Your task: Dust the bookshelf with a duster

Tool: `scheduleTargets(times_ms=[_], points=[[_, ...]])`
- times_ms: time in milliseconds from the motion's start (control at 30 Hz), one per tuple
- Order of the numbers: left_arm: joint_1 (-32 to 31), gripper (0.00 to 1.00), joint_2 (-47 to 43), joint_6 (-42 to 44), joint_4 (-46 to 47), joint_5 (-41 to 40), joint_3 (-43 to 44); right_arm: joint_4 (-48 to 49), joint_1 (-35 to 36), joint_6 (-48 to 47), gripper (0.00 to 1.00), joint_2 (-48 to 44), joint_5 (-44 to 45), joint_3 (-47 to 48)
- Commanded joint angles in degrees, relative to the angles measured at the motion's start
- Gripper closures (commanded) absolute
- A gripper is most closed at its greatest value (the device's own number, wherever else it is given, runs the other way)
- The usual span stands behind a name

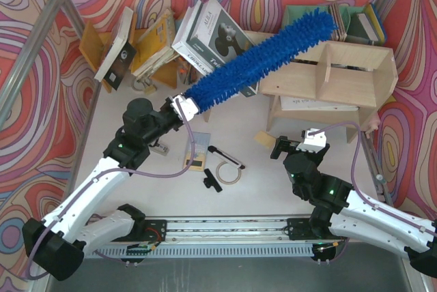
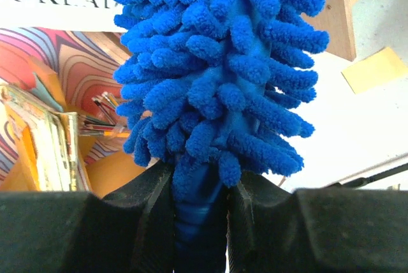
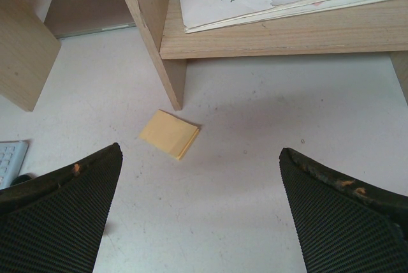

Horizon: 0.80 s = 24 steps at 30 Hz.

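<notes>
The pale plywood bookshelf stands at the right back, with papers on its lower shelf. The blue duster slants from my left gripper up to the right, its fluffy tip lying over the middle of the bookshelf's back edge. My left gripper is shut on the duster's blue handle just below the fluffy head. My right gripper is open and empty, over the table in front of the bookshelf.
An orange-brown rack of leaning books stands at the back left. A green file holder is behind the bookshelf. A yellow sticky-note pad, a roll of tape and a black tool lie on the table.
</notes>
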Motion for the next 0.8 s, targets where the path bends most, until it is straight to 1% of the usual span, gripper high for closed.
scheduleTargets(times_ms=[0,67,233,433,533,767], points=[[-2.1,1.00,1.3,-1.1,2.7,-0.4,-2.4,-0.7,0.3,0.4,0.01,-0.3,1.3,1.4],[-3.9,1.00,1.6,-1.4,3.4,-1.0,-3.8,-0.7,0.3,0.3,0.01,-0.2,1.3,1.4],[-5.7,1.00,1.7,-2.1,4.1,-1.3,-5.7,-0.6,0.2,0.3,0.01,0.0,1.4,1.5],[-5.6,1.00,-0.2,0.8,4.2,-5.5,-3.5,-0.5,0.3,0.3,0.01,0.1,1.3,1.5],[-4.4,1.00,-0.8,2.0,3.0,-5.4,-1.5,-0.6,0.2,0.3,0.01,-0.1,1.3,1.5],[1.0,1.00,-2.9,1.5,2.8,-3.7,0.6,-0.8,0.2,0.4,0.01,-0.8,1.2,1.4]])
